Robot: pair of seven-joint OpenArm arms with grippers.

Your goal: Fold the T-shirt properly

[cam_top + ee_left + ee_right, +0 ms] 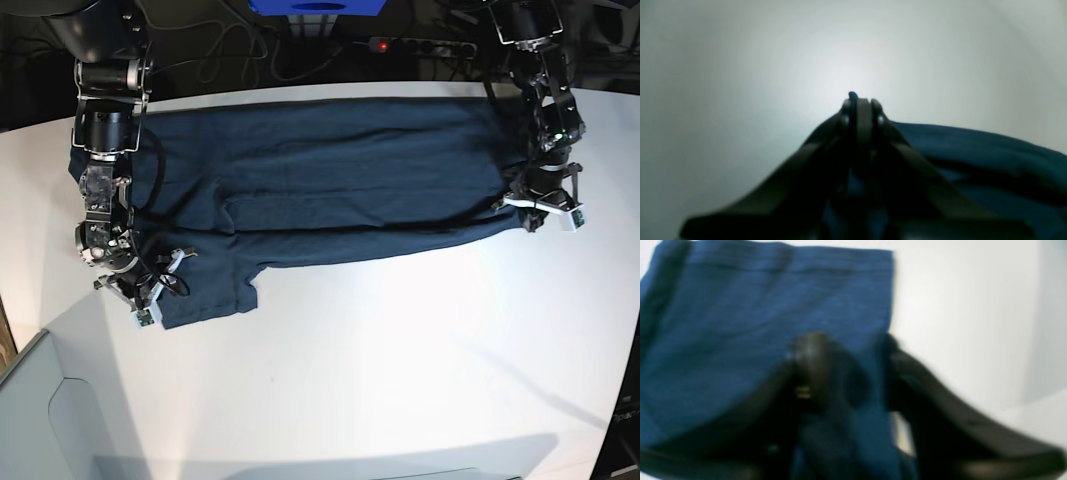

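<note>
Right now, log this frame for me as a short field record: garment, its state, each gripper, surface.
garment: T-shirt, dark navy
state: spread sideways across the white table, near long edge folded in, one sleeve sticking out toward the camera
left gripper: shut on the T-shirt's edge
right gripper: jaws apart around the cloth's edge near the sleeve; picture blurred
fold: not finished

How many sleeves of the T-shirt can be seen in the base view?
1. A sleeve of the T-shirt sticks out toward the table's near edge, beside the right gripper. A second sleeve may be folded under or hidden.
</note>
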